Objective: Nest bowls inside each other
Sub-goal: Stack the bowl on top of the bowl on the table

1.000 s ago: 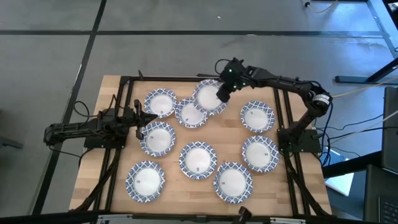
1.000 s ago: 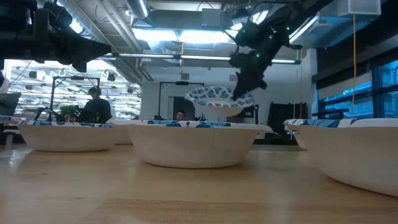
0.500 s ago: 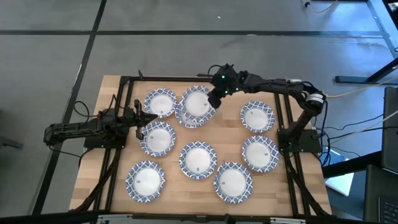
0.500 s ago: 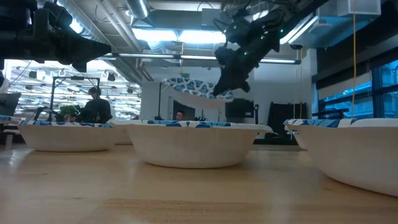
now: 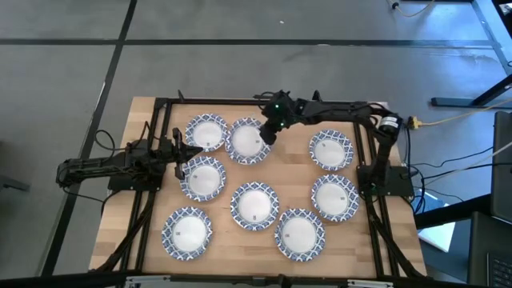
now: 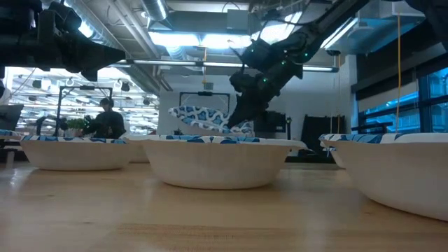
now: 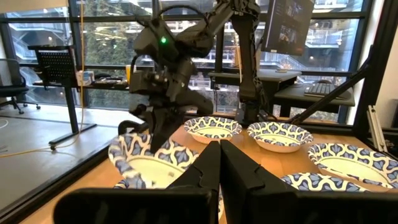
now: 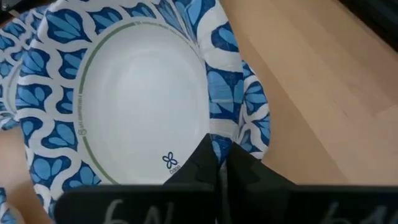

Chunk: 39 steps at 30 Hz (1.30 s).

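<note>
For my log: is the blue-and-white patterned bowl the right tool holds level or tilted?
Tilted: the held bowl hangs slanted in the right tool.

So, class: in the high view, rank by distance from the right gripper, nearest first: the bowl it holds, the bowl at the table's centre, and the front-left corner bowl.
1. The blue-and-white patterned paper bowl clamped in the right gripper, far side of the table.
2. The centre bowl, mid-table.
3. The front-left corner bowl, farthest.

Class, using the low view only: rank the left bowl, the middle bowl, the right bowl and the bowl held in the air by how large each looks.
1. Right bowl, cut off by the frame
2. Middle bowl
3. Left bowl
4. Held bowl

The bowls look alike, so nearness to the camera likely explains this order.
</note>
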Each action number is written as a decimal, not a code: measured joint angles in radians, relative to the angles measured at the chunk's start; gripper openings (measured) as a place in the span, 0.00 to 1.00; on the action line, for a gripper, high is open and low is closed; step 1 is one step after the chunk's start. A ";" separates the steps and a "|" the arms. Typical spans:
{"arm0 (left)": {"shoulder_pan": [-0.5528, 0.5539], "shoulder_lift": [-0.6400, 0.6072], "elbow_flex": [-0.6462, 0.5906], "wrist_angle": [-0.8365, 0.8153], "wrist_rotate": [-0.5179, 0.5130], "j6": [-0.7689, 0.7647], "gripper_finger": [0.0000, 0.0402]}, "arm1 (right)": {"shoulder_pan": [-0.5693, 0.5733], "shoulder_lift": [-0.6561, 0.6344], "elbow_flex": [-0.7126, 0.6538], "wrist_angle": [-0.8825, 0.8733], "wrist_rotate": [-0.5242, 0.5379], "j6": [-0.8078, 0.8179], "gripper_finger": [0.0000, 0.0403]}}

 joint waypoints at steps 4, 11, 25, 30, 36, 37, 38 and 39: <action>0.000 0.000 0.000 0.000 0.000 0.000 0.00 | 0.000 0.018 0.000 -0.006 0.000 0.001 0.01; 0.000 0.000 0.000 0.000 0.000 0.000 0.00 | -0.009 0.022 0.000 -0.081 0.002 -0.025 0.01; 0.000 0.000 0.000 0.000 0.000 0.000 0.00 | -0.029 0.022 0.000 -0.212 0.007 -0.073 0.07; 0.000 0.000 0.000 0.000 0.000 0.000 0.00 | -0.029 0.022 0.000 -0.211 0.008 -0.034 0.18; 0.000 0.000 0.000 0.000 0.000 0.000 0.00 | -0.029 0.022 0.000 -0.212 -0.023 -0.035 0.33; 0.000 0.000 0.000 0.000 0.000 0.000 0.00 | -0.029 0.022 0.000 -0.210 -0.037 -0.035 0.36; 0.000 0.000 0.000 0.000 0.000 0.000 0.00 | -0.029 0.022 0.000 -0.207 -0.049 -0.038 0.38; 0.000 0.000 0.000 0.000 0.000 0.000 0.00 | -0.029 0.022 0.000 -0.201 -0.055 -0.051 0.40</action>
